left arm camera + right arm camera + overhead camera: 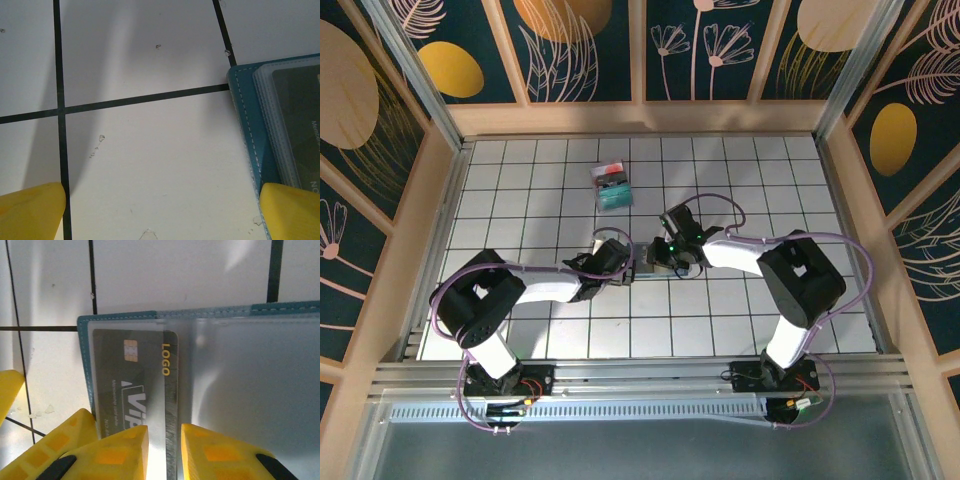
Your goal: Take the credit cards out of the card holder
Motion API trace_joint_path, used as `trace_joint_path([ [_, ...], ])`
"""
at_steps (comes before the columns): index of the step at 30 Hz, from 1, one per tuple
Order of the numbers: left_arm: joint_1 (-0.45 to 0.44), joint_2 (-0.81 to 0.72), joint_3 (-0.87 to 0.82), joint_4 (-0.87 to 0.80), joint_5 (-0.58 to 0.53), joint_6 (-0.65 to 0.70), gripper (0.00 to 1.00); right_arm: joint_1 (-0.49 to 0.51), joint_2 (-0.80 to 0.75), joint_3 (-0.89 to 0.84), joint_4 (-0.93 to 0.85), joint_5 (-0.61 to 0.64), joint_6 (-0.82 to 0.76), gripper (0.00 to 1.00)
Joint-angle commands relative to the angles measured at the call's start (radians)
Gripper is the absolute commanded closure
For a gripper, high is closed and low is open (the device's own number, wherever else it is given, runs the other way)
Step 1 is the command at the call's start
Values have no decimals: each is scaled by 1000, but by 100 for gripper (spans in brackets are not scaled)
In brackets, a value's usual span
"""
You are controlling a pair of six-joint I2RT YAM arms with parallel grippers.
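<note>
Overhead, the card holder (653,252) lies mid-way across the tiled table (520,180), between the left gripper (623,262) and the right gripper (677,255). They largely cover it, and a clear plastic box (611,185) with teal and red inside sits further back. From the left wrist, that gripper's yellow fingers (30,210) stand spread wide, the right one at the holder's teal edge. The right wrist shows the holder open, a dark credit card (135,385) marked LOGO in its clear sleeve (250,390), and fingers (117,452) drawn close over the card's right edge, though whether they nip it I cannot tell.
</note>
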Motion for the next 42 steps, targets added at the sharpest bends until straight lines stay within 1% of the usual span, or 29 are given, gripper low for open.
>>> trace_joint_path([
  [1, -6, 18, 7, -29, -6, -3, 1, 3, 16, 4, 13, -12, 8, 74],
  [9, -6, 8, 7, -36, -8, -4, 1, 1, 22, -16, 77, -73, 13, 74],
  [13, -6, 13, 15, -44, -9, 0, 1, -5, 8, -33, 114, -108, 17, 75],
  [22, -7, 24, 23, -47, -5, 0, 1, -45, -41, -111, 268, -240, 35, 76],
  [33, -13, 25, 36, -53, 0, 7, 1, -54, -37, -154, 347, -298, 37, 81],
  [42, -19, 57, 51, -56, 6, 14, 1, -67, -50, -191, 433, -348, 58, 81],
])
